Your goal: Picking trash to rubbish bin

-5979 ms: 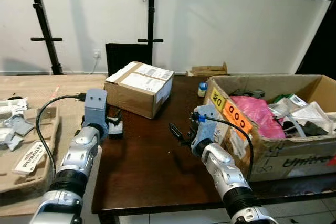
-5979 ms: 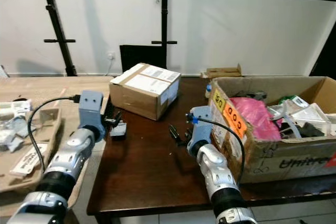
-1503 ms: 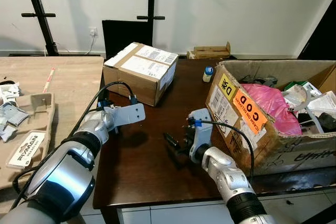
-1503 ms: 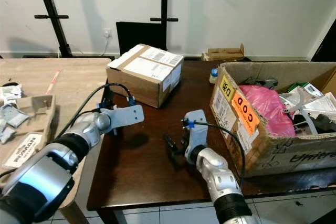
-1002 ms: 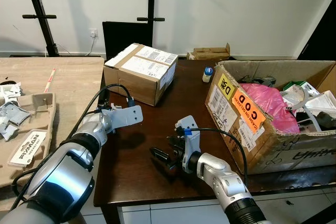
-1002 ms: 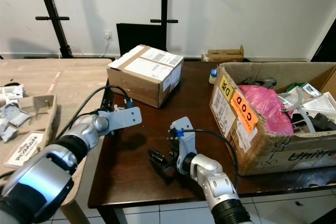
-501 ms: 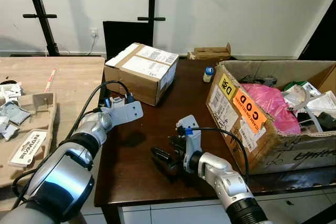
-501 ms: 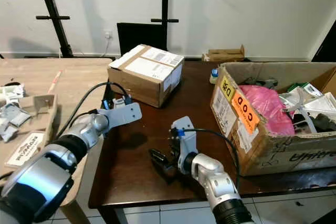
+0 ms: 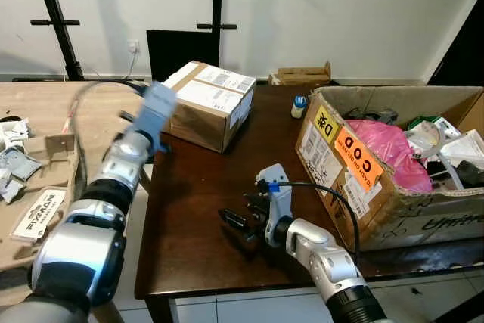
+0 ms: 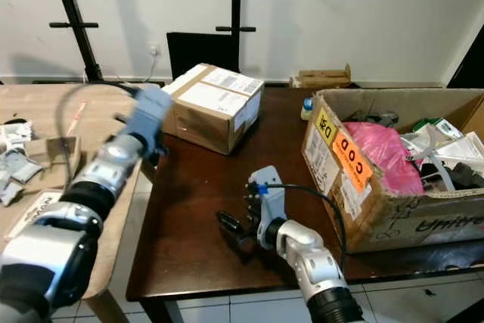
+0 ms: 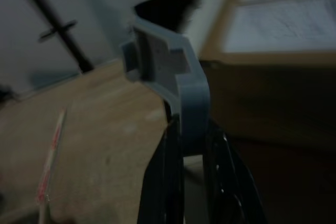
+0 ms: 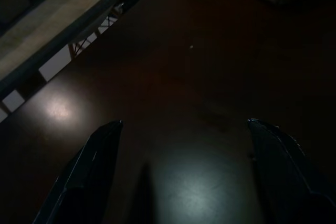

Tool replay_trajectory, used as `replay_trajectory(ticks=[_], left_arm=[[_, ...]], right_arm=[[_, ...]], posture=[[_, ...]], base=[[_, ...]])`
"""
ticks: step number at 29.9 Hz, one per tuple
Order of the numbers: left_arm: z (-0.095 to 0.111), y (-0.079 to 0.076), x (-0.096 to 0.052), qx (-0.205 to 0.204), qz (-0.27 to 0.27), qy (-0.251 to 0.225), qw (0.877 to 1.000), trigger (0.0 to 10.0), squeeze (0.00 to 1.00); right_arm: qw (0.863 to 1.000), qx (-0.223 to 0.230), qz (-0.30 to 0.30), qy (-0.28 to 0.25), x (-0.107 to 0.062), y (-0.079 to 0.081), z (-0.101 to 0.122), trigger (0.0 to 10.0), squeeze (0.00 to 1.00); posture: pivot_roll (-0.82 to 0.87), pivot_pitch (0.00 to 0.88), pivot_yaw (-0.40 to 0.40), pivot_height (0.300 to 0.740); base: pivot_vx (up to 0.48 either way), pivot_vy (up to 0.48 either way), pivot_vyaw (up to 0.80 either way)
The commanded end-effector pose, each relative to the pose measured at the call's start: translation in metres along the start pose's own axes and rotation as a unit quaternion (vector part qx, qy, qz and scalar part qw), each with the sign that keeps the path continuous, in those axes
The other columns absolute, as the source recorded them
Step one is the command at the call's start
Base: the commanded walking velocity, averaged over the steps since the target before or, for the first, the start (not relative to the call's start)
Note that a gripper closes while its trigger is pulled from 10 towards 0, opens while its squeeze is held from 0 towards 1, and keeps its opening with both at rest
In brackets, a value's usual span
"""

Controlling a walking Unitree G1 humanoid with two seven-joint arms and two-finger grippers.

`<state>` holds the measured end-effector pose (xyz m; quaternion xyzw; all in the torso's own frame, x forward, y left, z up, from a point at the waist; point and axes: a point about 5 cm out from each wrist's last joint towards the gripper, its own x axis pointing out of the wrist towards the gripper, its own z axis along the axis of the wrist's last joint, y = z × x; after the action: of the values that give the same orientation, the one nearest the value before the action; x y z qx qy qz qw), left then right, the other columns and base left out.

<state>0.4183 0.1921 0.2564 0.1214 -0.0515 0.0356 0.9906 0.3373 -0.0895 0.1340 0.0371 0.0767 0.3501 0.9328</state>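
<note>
Left gripper (image 11: 191,145), fingers clamped on a grey plastic piece (image 11: 173,77), swings beside the sealed carton (image 9: 203,104) and risks striking it; right gripper (image 12: 184,171) hovers spread wide, empty.

The left gripper (image 11: 189,182) is raised, fingers pinched on a grey piece (image 11: 173,85). The right gripper (image 12: 184,171) hangs low — fingers spread wide.
</note>
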Motion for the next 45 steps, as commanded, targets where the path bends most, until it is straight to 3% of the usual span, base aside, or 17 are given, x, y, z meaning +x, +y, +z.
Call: replay_trajectory(ticks=[1, 2, 4, 5, 9, 13, 15, 17, 22, 27, 28, 30, 31, 33, 36, 37, 45], left_arm=[[-0.027, -0.007, -0.009, -0.075, 0.009, 0.042, 0.996, 0.0, 0.0], [-0.027, -0.007, -0.009, -0.075, 0.009, 0.042, 0.996, 0.0, 0.0], [-0.039, -0.021, -0.024, -0.138, -0.003, 0.033, 0.99, 0.0, 0.0], [-0.039, -0.021, -0.024, -0.138, -0.003, 0.033, 0.99, 0.0, 0.0], [-0.03, -0.017, -0.056, -0.205, 0.032, -0.078, 0.975, 0.0, 0.0], [-0.023, -0.02, -0.073, -0.224, -0.006, -0.122, 0.967, 0.0, 0.0], [-0.023, -0.02, -0.073, -0.224, -0.006, -0.122, 0.967, 0.0, 0.0], [-0.015, -0.026, -0.091, -0.223, -0.066, -0.149, 0.961, 0.0, 0.0], [-0.003, -0.034, -0.114, -0.22, -0.116, -0.162, 0.955, 0.0, 0.0], [-0.019, -0.038, -0.123, -0.178, -0.122, -0.114, 0.97, 0.0, 0.0], [-0.032, -0.037, -0.123, -0.134, -0.127, -0.092, 0.979, 0.0, 0.0], [-0.043, -0.036, -0.121, -0.115, -0.129, -0.062, 0.983, 0.1, 0.0], [-0.045, -0.035, -0.121, -0.106, -0.129, -0.062, 0.984, 1.1, 0.0], [-0.046, -0.034, -0.121, -0.102, -0.132, -0.06, 0.984, 0.8, 0.0], [-0.046, -0.03, -0.12, -0.098, -0.128, -0.06, 0.985, 1.6, 0.0], [-0.046, -0.029, -0.12, -0.096, -0.129, -0.054, 0.985, 10.0, 0.0], [-0.059, -0.022, -0.115, -0.05, -0.121, -0.016, 0.991, 10.0, 0.0]], right_arm=[[1.0, 0.008, -0.006, -0.01, -0.002, 0.0, -0.001, 10.0, 0.0], [1.0, 0.008, -0.006, -0.01, -0.002, 0.0, -0.001, 10.0, 0.0], [1.0, 0.009, -0.015, -0.025, -0.002, -0.002, 0.003, 10.0, 0.0], [1.0, 0.009, -0.015, -0.025, -0.002, -0.002, 0.003, 10.0, 0.0], [0.997, 0.017, -0.045, -0.06, -0.004, -0.006, 0.01, 10.0, 0.0], [0.995, 0.021, -0.053, -0.078, -0.006, -0.007, 0.013, 10.0, 0.0], [0.995, 0.021, -0.053, -0.078, -0.006, -0.007, 0.013, 10.0, 0.0], [0.995, 0.035, -0.039, -0.086, -0.011, -0.005, 0.013, 10.0, 0.0], [0.995, 0.044, -0.01, -0.091, -0.019, -0.003, 0.013, 10.0, 0.0], [0.996, 0.039, -0.01, -0.085, -0.023, -0.005, 0.01, 10.0, 0.0], [0.996, 0.033, -0.016, -0.078, -0.022, -0.006, 0.009, 10.0, 0.0], [0.996, 0.027, -0.028, -0.074, -0.021, -0.007, 0.008, 10.0, 0.0], [0.997, 0.025, -0.033, -0.07, -0.02, -0.008, 0.008, 10.0, 0.0], [0.997, 0.02, -0.036, -0.067, -0.02, -0.008, 0.007, 10.0, 0.0], [0.997, 0.014, -0.039, -0.063, -0.02, -0.007, 0.007, 10.0, 0.0], [0.997, 0.013, -0.039, -0.064, -0.02, -0.006, 0.007, 10.0, 0.0], [0.999, -0.003, -0.03, -0.037, -0.018, -0.002, 0.0, 10.0, 0.0]], posture=[[0.04, 0.148, -0.053, 0.74], [0.04, 0.148, -0.053, 0.74], [0.04, 0.147, -0.053, 0.74], [0.04, 0.147, -0.053, 0.74], [0.05, 0.146, -0.051, 0.74], [0.06, 0.146, -0.052, 0.74], [0.06, 0.146, -0.052, 0.74], [0.06, 0.146, -0.048, 0.74], [0.06, 0.145, -0.046, 0.74], [0.06, 0.139, -0.05, 0.74], [0.05, 0.136, -0.054, 0.74], [0.05, 0.136, -0.054, 0.74], [0.05, 0.136, -0.054, 0.74], [0.05, 0.136, -0.054, 0.74], [0.05, 0.129, -0.055, 0.74], [0.05, 0.125, -0.054, 0.74], [0.05, 0.118, -0.055, 0.74]], base=[[0.0, 0.0, 0.0], [0.0, 0.0, 0.0], [0.0, 0.0, 0.0], [0.0, 0.0, 0.0], [0.0, 0.0, 0.0], [0.0, 0.0, 0.0], [0.0, 0.0, 0.0], [0.0, 0.0, 0.0], [0.0, 0.0, 0.0], [0.0, 0.0, 0.0], [0.0, 0.0, 0.0], [0.0, 0.0, 0.0], [0.0, 0.0, 0.0], [0.0, 0.0, 0.0], [0.0, 0.0, 0.0], [0.0, 0.0, 0.0], [0.0, 0.0, 0.0]])
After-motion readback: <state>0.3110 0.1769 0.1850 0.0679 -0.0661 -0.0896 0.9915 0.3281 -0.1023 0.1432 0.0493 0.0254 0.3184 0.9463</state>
